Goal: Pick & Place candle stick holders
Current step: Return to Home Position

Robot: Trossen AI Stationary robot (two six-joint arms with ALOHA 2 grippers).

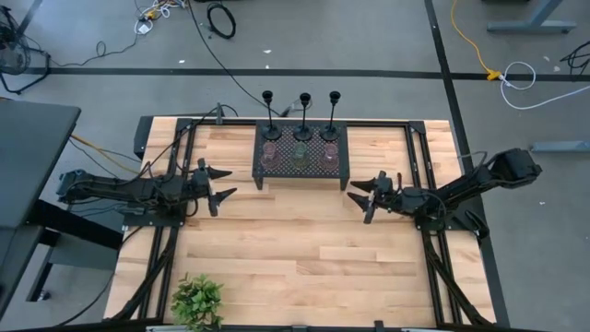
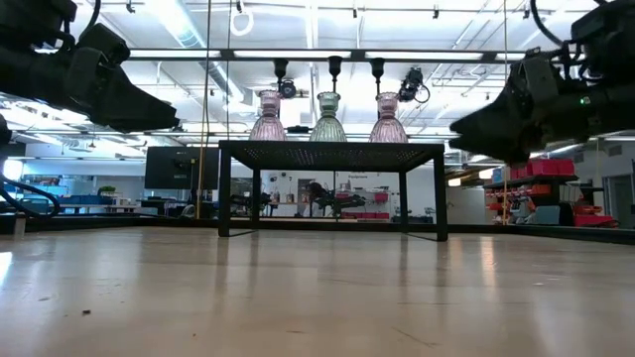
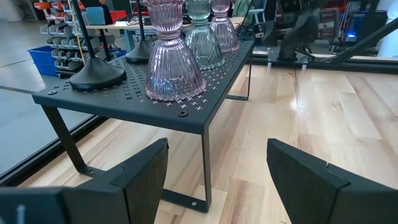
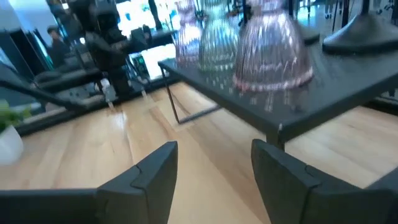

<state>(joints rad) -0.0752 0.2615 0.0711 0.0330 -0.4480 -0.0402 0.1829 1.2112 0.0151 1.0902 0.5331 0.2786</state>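
Note:
Three black thin-stemmed candle stick holders [image 1: 304, 112] stand on their round feet along the far edge of a black perforated metal stand [image 1: 261, 171]. Three waisted glass holders [image 1: 300, 154], pink, green and pink, stand in a row in front of them; the low view shows that row as well [image 2: 328, 117]. My left gripper [image 1: 221, 184] hovers open just left of the stand, its fingers pointing at it [image 3: 217, 174]. My right gripper [image 1: 361, 195] hovers open just right of the stand's near corner [image 4: 214, 168]. Neither has anything between its fingers.
The stand rests on thin legs [image 2: 226, 188] on the wooden tabletop [image 1: 304, 249]. A green leafy plant [image 1: 197, 300] stands at the near left edge. Black rails [image 1: 433, 267] run along both sides of the table. Open wood lies between the stand and the near edge.

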